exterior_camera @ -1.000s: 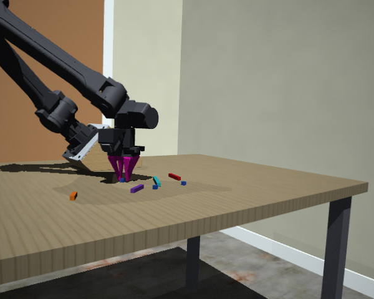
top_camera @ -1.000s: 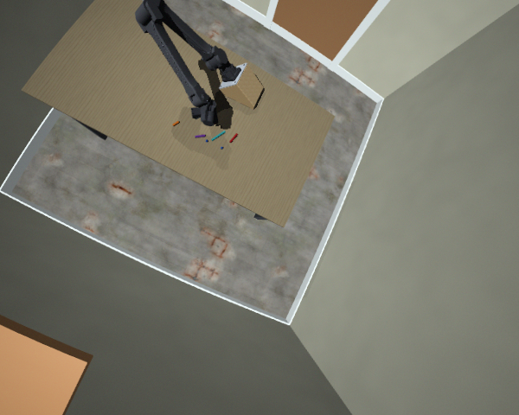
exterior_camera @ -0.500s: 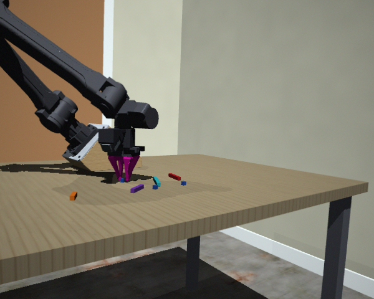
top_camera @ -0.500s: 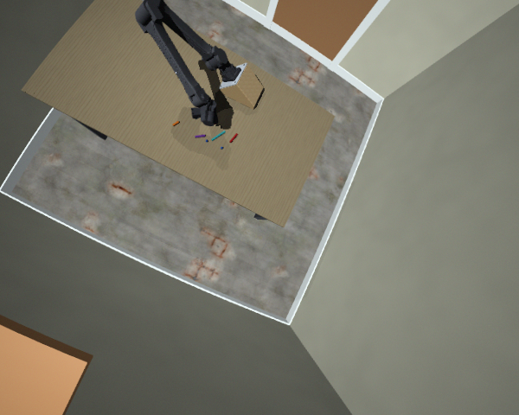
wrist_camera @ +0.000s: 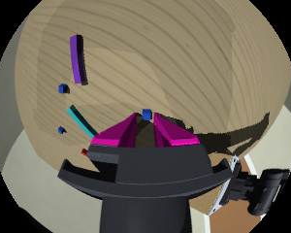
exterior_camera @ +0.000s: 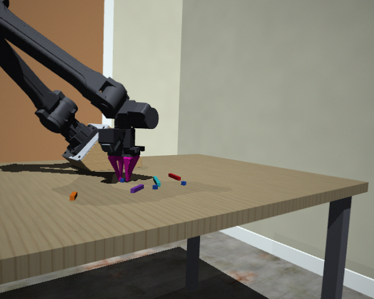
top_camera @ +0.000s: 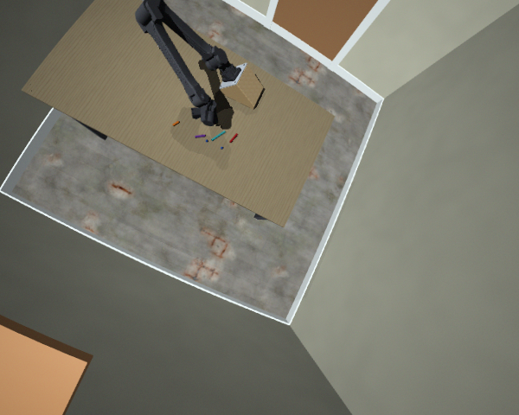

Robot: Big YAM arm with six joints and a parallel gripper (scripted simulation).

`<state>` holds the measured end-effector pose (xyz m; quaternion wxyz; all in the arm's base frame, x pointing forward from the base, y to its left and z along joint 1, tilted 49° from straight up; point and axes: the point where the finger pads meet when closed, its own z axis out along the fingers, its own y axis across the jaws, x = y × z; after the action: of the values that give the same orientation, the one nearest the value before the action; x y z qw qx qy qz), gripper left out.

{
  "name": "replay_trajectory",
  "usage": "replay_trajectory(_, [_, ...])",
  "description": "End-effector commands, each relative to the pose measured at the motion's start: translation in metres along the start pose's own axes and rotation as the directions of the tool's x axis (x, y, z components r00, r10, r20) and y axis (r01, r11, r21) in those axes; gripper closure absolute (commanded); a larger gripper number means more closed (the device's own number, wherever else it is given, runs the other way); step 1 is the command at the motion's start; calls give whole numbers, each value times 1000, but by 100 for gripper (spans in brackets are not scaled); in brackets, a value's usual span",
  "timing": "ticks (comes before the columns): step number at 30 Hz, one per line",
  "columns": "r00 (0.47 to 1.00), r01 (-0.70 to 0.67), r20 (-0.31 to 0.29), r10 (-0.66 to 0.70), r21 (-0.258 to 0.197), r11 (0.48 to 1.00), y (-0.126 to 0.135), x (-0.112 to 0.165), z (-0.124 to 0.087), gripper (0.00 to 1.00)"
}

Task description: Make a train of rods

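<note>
My gripper (exterior_camera: 124, 179) points straight down at the table with its magenta fingers a little apart. A small blue rod (exterior_camera: 122, 180) lies on the table between the fingertips; it also shows in the wrist view (wrist_camera: 145, 115). The fingers stand around it and do not hold it. To the right lie a purple rod (exterior_camera: 136, 188), a second blue rod (exterior_camera: 154, 187), a turquoise rod (exterior_camera: 156, 180), a red rod (exterior_camera: 174, 176) and a third blue rod (exterior_camera: 183, 182). An orange rod (exterior_camera: 73, 195) lies apart at the left. All rods lie flat and separate. In the overhead view the arm hides the fingertips (top_camera: 208, 118).
My arm's tilted, wood-coloured mount (top_camera: 241, 89) with a white plate stands right behind the gripper. The table's front edge is well away from the rods.
</note>
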<state>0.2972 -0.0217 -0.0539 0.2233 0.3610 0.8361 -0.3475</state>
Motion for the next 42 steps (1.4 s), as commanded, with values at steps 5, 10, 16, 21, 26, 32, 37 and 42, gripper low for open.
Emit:
replay_trajectory(5, [1000, 6, 5, -6, 0, 1000, 4, 0, 3, 77])
replay_trajectory(10, [1000, 5, 5, -5, 0, 1000, 4, 0, 3, 96])
replay_trajectory(16, [1000, 5, 5, -5, 0, 1000, 4, 0, 3, 96])
replay_trajectory(21, [1000, 5, 5, -5, 0, 1000, 4, 0, 3, 96])
replay_trajectory(26, [1000, 5, 5, -5, 0, 1000, 4, 0, 3, 96])
replay_trajectory(32, [1000, 5, 5, -5, 0, 1000, 4, 0, 3, 96])
replay_trajectory(37, [1000, 5, 5, -5, 0, 1000, 4, 0, 3, 96])
replay_trajectory(42, [1000, 12, 10, -11, -3, 1000, 6, 2, -4, 96])
